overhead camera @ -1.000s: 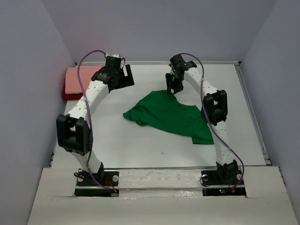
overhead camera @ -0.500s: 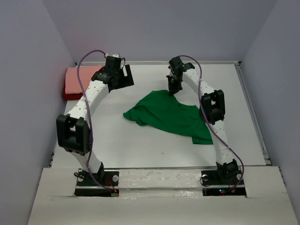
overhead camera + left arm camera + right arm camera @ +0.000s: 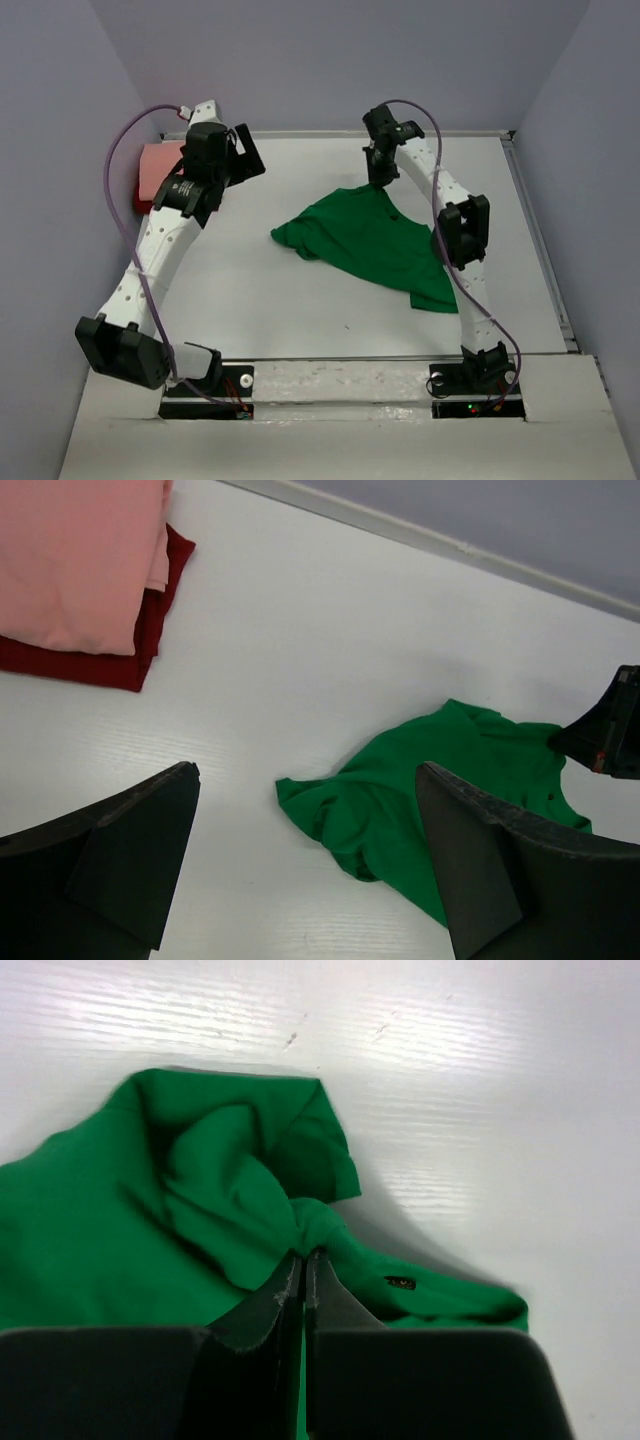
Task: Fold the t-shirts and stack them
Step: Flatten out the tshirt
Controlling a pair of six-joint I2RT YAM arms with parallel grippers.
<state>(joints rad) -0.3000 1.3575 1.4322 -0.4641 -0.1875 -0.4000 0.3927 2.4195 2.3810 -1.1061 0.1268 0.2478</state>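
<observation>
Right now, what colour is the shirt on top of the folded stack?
The top t-shirt is salmon-pink, over a dark red t-shirt; clearest in left wrist view.

White table, faint grain. Plain bright green t-shirt at centre. Plain salmon-pink t-shirt over dark red t-shirt, far left corner. Left claw, right claw matte black.

I work in a robot lab cell: a bare white table boxed in by plain grey walls, my left arm and right arm bolted to its near edge.
</observation>
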